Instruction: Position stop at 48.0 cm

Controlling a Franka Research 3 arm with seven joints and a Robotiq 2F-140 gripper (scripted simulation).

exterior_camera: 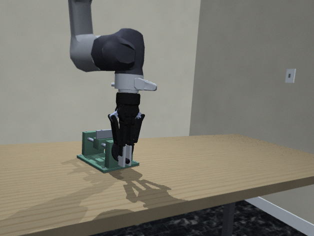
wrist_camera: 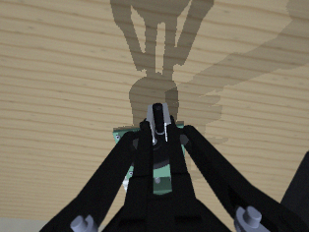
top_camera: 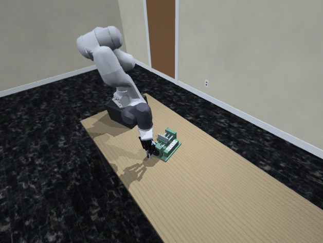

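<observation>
Wooden table [exterior_camera: 228, 162] with the arm's shadow in front. Behind the shadow, the gripper [exterior_camera: 125, 158] points straight down, its 2 fingers closed on the small black crank handle [wrist_camera: 157, 114] of the black handwheel [exterior_camera: 115, 152]. The handwheel sits at the near end of a green fixture [exterior_camera: 87, 147] resting on the table, near the arm's dark base [top_camera: 114, 112]. A grey stop block [exterior_camera: 102, 133] rides on the fixture's rods; its position on the scale cannot be read. Beyond stand beige walls and a brown door [top_camera: 160, 36].
</observation>
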